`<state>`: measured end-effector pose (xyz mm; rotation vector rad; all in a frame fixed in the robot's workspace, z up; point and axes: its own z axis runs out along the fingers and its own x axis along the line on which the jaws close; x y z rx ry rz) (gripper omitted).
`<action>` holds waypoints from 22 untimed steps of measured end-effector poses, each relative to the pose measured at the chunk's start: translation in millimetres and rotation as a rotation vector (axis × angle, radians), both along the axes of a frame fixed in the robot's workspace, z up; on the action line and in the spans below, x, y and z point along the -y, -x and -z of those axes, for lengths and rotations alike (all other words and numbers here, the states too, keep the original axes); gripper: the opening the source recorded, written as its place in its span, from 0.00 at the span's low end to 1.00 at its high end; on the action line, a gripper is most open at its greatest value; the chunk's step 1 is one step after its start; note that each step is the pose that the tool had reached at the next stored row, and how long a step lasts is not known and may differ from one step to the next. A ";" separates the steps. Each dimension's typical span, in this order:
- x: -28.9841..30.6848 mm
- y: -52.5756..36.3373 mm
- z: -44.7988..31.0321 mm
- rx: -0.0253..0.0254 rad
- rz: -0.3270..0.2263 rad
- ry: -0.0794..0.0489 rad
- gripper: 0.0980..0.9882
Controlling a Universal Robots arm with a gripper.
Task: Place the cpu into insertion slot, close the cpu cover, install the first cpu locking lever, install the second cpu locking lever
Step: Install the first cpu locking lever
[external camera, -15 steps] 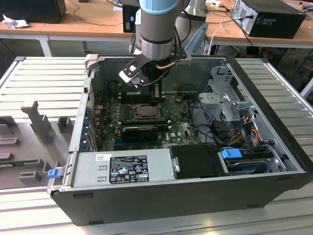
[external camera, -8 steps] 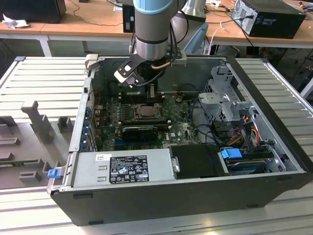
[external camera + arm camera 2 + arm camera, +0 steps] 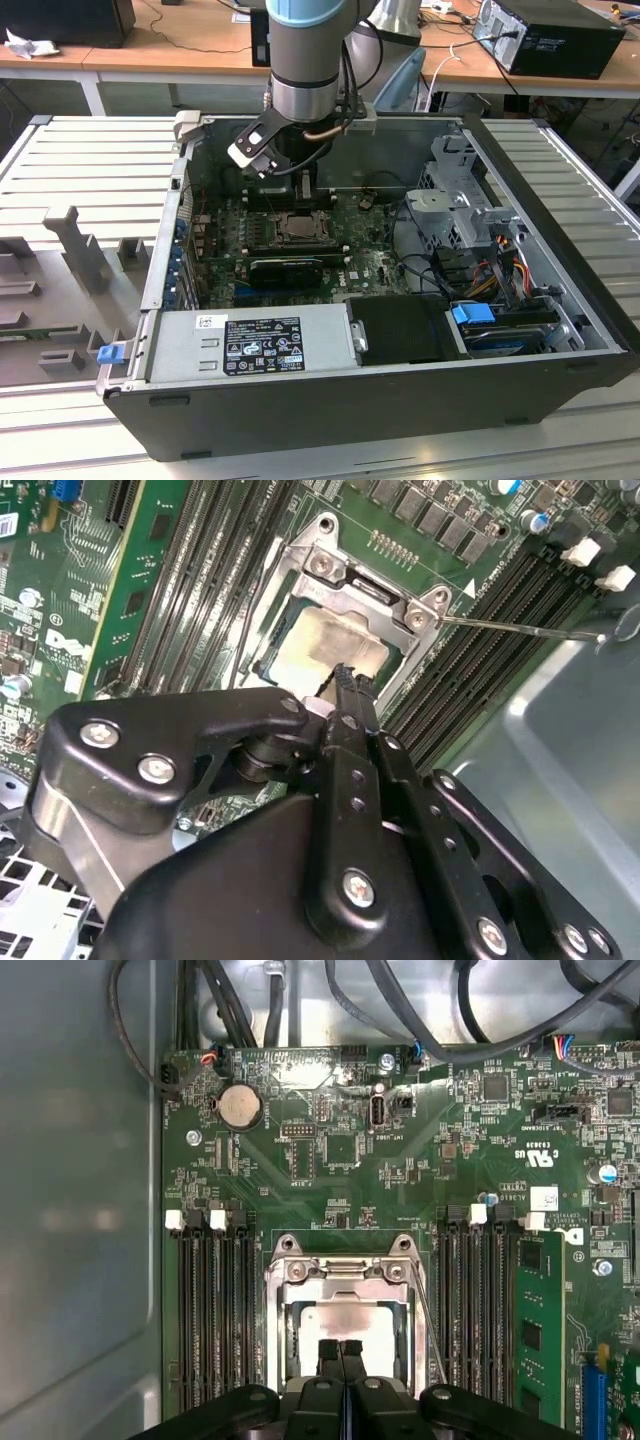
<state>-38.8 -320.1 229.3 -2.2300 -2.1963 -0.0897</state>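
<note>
The cpu [image 3: 345,1320] [image 3: 315,650], pale and square, lies in the insertion slot [image 3: 291,1345] on the green motherboard. The silvery cpu cover [image 3: 340,1282] [image 3: 385,595] lies down over it, its window framing the chip. My gripper [image 3: 341,1348] [image 3: 348,675] [image 3: 298,195] is shut with nothing between its fingers, and the tips sit over the chip's face; whether they touch it I cannot tell. One thin wire locking lever [image 3: 520,628] [image 3: 428,1305] sticks out beside the socket. A second lever [image 3: 252,610] runs along the opposite side.
Black memory slots [image 3: 215,1310] flank the socket, one holding a green module [image 3: 530,1330]. A coin battery [image 3: 240,1107] and cables [image 3: 270,1000] lie beyond it. In the exterior view the case wall [image 3: 330,400], power supply [image 3: 250,345] and drive cage [image 3: 470,210] ring the board.
</note>
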 end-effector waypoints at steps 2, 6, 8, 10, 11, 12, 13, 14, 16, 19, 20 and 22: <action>0.0 0.0 -2.7 0.0000 0.000 0.000 0.01; 0.0 0.0 -6.2 0.0001 0.000 0.000 0.01; 0.0 0.0 -8.1 0.0001 0.000 0.000 0.01; 0.0 0.0 -11.4 0.0001 0.000 0.000 0.01; 0.0 0.0 -13.3 0.0000 0.000 0.000 0.01; 0.0 0.0 -15.0 0.0000 0.000 0.000 0.01; 0.0 0.0 -17.0 -0.0001 0.000 0.000 0.01; 0.0 0.0 -19.2 -0.0001 0.000 0.000 0.01; 0.0 0.0 -24.6 -0.0003 0.000 0.000 0.01; 0.0 0.0 -30.8 -0.0004 0.000 0.000 0.01; 0.0 0.0 -34.7 -0.0004 0.000 0.000 0.01; 0.0 0.0 -44.4 -0.0006 0.000 0.000 0.01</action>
